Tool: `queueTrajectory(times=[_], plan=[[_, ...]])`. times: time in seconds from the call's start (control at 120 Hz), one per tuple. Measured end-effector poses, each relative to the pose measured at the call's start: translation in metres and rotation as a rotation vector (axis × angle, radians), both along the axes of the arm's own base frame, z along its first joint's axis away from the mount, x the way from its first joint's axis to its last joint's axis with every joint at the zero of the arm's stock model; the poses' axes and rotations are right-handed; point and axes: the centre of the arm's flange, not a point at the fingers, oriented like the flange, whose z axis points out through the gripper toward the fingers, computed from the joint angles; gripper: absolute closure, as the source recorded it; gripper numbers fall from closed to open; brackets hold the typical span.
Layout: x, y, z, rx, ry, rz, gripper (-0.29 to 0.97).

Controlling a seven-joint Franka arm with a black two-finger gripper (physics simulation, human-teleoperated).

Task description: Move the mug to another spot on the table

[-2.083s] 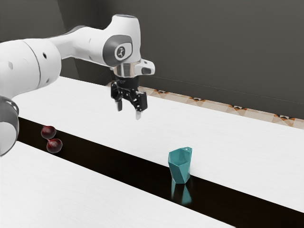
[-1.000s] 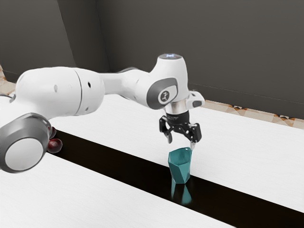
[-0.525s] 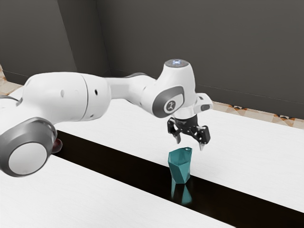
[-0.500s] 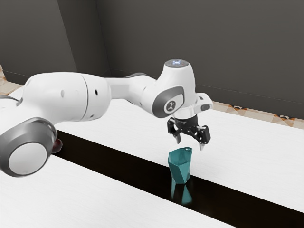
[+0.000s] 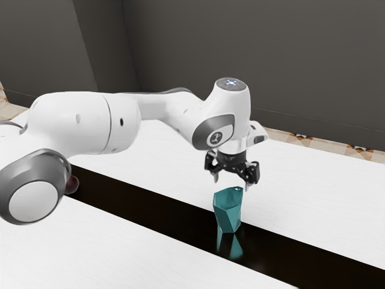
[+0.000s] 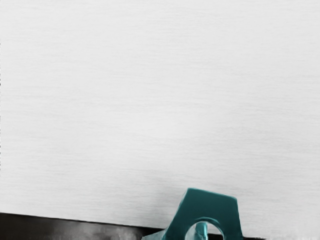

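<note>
Fingers point(image 5: 230, 182) spread just above mug point(image 5: 228, 212); red fruit point(image 5: 74, 182) well apart, behind arm point(image 5: 90, 129)

Teal mug point(image 5: 228, 211) standing upright, all angular facets, narrower at the foot than at the open rim. It sits on the glossy black stripe point(image 5: 150, 205) running across the white bench point(image 5: 313, 180), right at the stripe's far edge, its reflection showing in the black just below. The small handle point(image 6: 210, 205), with a hole through it, juts out near the rim on the side facing that far edge.
</note>
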Motion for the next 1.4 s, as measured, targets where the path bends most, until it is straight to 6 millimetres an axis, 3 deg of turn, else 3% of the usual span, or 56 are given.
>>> queueTrajectory(times=[0.208,0.508,1.217,1.4], plan=[[0.003,-0.026,0.011,-0.019,0.048,0.017,0.00],[0.017,-0.020,0.004,0.006,0.070,0.027,0.00],[0.017,-0.019,-0.041,0.004,0.112,-0.039,0.01],[0.017,-0.022,-0.043,-0.015,0.105,-0.047,0.02]])
